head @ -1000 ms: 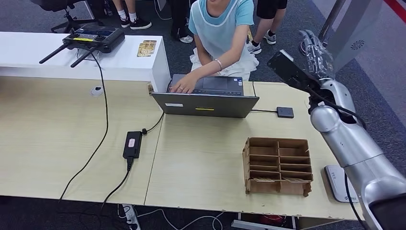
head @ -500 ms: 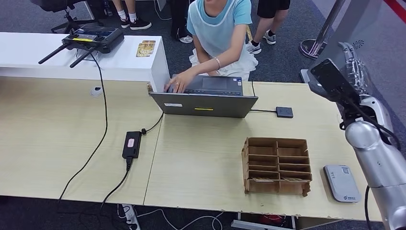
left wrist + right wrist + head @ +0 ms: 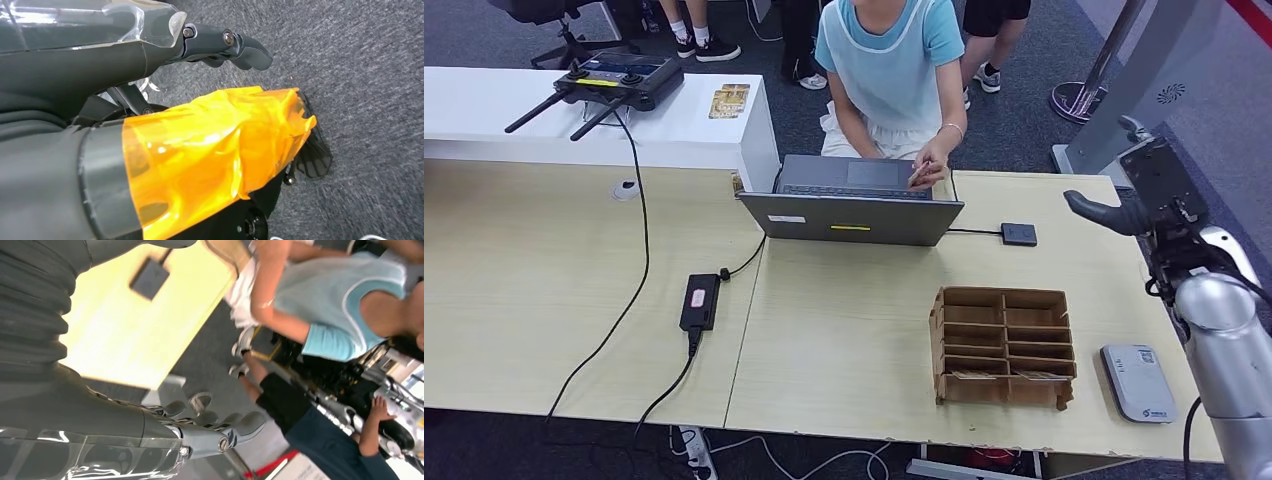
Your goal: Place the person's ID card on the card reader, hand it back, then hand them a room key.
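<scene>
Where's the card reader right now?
In the head view, the card reader lies flat at the table's near right corner, just right of the wooden organizer, below the right arm.

table [image 3: 544, 300] pale matt wood laminate; card rack [image 3: 1004, 345] raw brown cardboard-ish wood; card reader [image 3: 1136, 382] smooth grey plastic; right arm [image 3: 1224, 350] shiny silver metal; floor [image 3: 360, 75] rough grey carpet.

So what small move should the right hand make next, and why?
Probably draw back to the right, away from the person, turning the palm up: the right hand hovers empty at the table's right edge, and the card reader has no card on it.
</scene>
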Tool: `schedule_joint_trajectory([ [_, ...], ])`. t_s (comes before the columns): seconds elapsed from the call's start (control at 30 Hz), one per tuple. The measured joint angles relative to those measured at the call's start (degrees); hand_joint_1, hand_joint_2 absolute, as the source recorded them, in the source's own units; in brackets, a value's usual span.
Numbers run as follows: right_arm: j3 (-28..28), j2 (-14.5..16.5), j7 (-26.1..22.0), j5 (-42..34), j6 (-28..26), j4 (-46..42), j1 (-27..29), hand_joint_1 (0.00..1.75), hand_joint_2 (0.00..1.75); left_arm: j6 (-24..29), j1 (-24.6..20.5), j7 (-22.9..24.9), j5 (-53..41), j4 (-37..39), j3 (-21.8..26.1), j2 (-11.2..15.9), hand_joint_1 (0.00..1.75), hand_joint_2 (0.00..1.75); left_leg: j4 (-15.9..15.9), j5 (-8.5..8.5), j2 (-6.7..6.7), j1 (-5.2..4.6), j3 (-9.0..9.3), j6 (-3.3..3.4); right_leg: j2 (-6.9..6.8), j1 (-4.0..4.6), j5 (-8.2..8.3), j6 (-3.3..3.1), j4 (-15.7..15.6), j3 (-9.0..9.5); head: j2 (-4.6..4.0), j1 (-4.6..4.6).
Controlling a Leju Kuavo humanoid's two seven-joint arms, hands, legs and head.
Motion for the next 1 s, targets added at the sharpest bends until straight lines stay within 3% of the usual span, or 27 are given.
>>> schedule_joint_trajectory([
  [0.23, -2.23, 0.00, -0.28, -2.04, 1.15, -1.63, 2.18, 0.00, 1.75, -0.43, 0.04, -0.19, 0.24, 0.00, 0.48, 0.02, 0.00, 0.00, 0.00, 0.00, 0.02, 0.00, 0.02, 0.00, 0.03, 0.00, 0.00, 0.00, 0.00, 0.00, 0.00, 0.01],
  [0.37, -3.07, -0.20, -0.50, -7.95, 3.91, -2.47, 3.59, 0.00, 1.75, -0.66, 0.05, -0.92, 0.73, 0.00, 0.69, 0.02, 0.00, 0.00, 0.00, 0.01, 0.00, 0.00, 0.03, 0.00, 0.00, 0.00, 0.00, 0.00, 0.00, 0.00, 0.01, -0.01],
  [0.67, -8.33, -2.21, -4.80, -18.39, 5.20, -7.39, 13.15, 0.00, 1.75, -1.66, 0.09, -2.37, 2.15, 0.00, 1.15, -0.05, 0.00, 0.00, 0.00, -0.01, -0.10, 0.00, -0.05, 0.01, -0.12, 0.00, -0.04, 0.02, -0.02, -0.04, 0.01, 0.00],
  [0.8, -12.80, -3.91, -6.78, -20.54, 7.00, -10.72, 19.16, 0.00, 0.00, -2.42, 0.14, -2.68, 2.87, 0.00, 1.53, -0.07, 0.00, 0.00, 0.00, -0.04, -0.09, -0.01, -0.07, 0.01, -0.10, -0.01, -0.04, 0.02, -0.03, -0.05, 0.02, 0.00],
  [1.0, -17.84, -5.02, -7.50, -20.86, 8.27, -14.62, 25.44, 0.00, 0.00, -2.70, 0.14, -3.09, 3.39, 0.00, 2.09, -0.10, 0.00, 0.00, -0.02, -0.04, 0.01, 0.00, -0.05, 0.01, 0.02, 0.00, -0.04, 0.01, -0.02, -0.06, 0.00, -0.01],
])
